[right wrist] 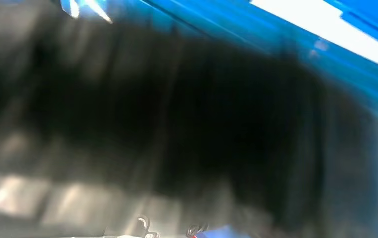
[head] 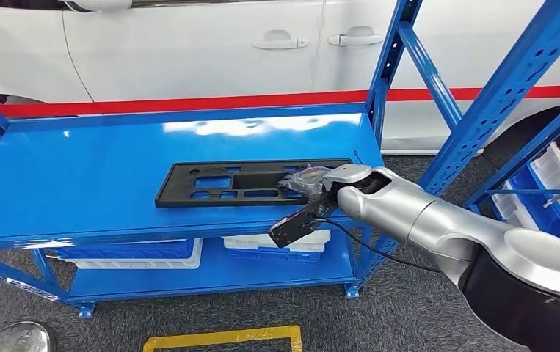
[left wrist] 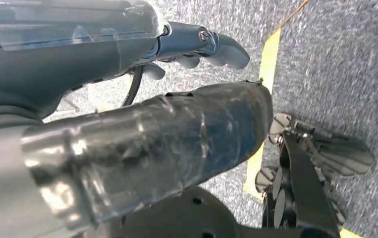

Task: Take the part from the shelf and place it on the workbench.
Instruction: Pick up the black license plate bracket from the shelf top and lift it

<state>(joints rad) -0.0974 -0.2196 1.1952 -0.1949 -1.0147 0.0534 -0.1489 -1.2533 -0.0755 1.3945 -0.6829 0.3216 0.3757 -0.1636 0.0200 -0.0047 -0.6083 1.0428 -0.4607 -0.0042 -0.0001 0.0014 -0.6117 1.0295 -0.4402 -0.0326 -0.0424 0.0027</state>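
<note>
Fingers of my right hand [head: 310, 182] rest on the right end of the black part [head: 251, 182]; whether they grip it I cannot tell. That part lies flat on the blue shelf [head: 78, 176], toward its near right. My left hand [left wrist: 196, 47] hangs over grey carpet, fingers curled on nothing. Beyond the shelf stands a white car [head: 188, 44]. No writing is readable.

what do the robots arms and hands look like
The right arm is smooth silver with rounded segments, ending in a dark glossy shoulder part; a thin black cable loops under it. The right hand is dark under a clear plastic wrap. The left hand is grey, plastic-wrapped, with a thick grey thumb.
</note>
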